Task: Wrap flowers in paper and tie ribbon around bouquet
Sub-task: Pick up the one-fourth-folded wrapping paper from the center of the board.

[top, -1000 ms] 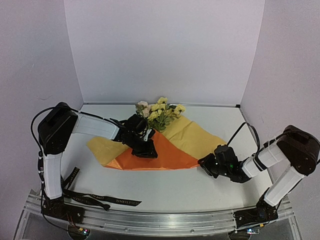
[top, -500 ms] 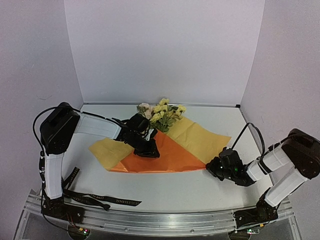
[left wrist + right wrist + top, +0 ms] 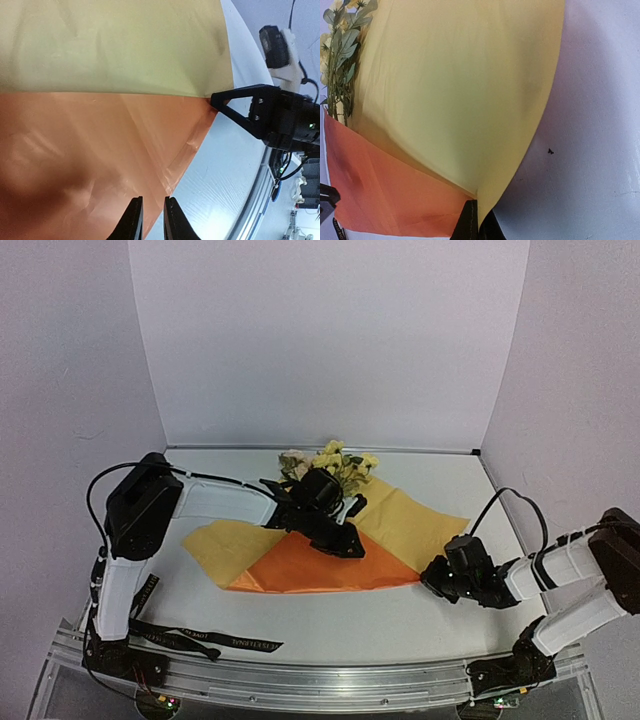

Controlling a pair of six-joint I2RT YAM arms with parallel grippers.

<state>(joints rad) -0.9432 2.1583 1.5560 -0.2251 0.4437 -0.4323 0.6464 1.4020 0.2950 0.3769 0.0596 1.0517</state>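
Paper [image 3: 300, 572] is lying flat mid-table [image 3: 360, 625], orange fold facing near edge, yellow flaps showing left and right. Bare table strip is running along paper's near edge.

Your right gripper [image 3: 479, 222] is pinching paper's right corner, fingers pressed together. Your left gripper [image 3: 150, 217] is hovering at orange fold's edge with narrow gap showing; you cannot tell whether it is gripping.

Flowers [image 3: 338, 462] are sitting at paper's far end, stems going under orange fold and left arm covering them from above.

Ribbon [image 3: 200, 638] is lying near-left, well apart from paper.

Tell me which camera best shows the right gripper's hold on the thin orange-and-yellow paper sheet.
Left wrist: it shows the right gripper side-on, tips shut on a corner of the paper. Right wrist shows only its tips at the sheet's edge; top external shows it small.
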